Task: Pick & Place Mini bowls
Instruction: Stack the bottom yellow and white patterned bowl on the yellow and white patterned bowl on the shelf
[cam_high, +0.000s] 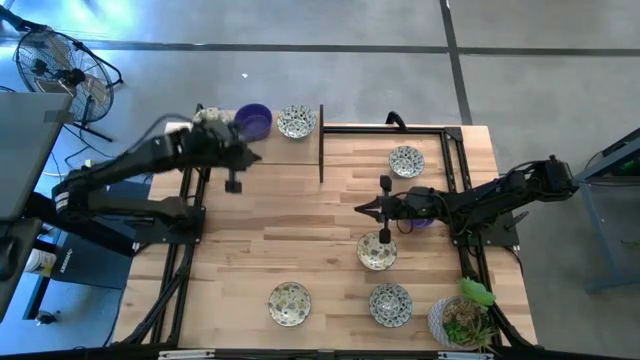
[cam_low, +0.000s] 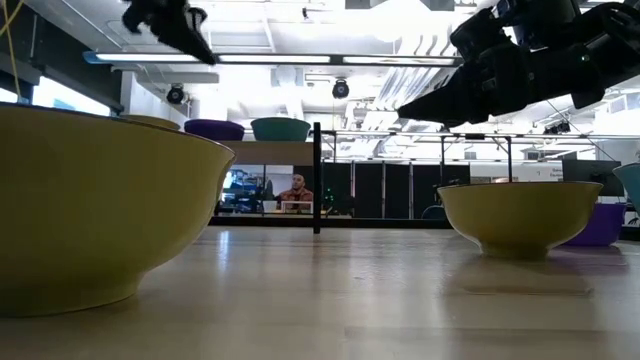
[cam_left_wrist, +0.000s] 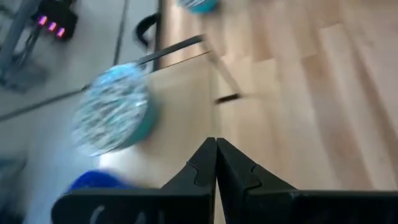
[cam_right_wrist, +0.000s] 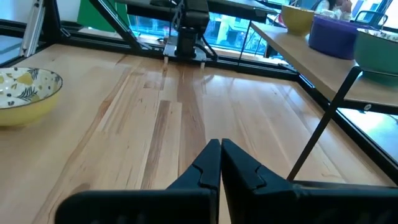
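Nearest the low camera, a yellow patterned mini bowl (cam_low: 95, 205) sits empty on the tabletop (cam_high: 300, 230), three more empty floral bowls lie at right, a purple bowl (cam_high: 253, 121) and two floral bowls (cam_high: 297, 122) at upper left beside the clenched, empty left tool (cam_high: 234, 186), the right tool (cam_high: 384, 183) likewise clenched.

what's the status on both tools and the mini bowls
Left tool shut, empty, near the raised shelf. Right tool shut, empty, mid-table. Purple round bowl and two floral bowls on shelf; other floral bowls remain on wooden table. Nothing blocking.
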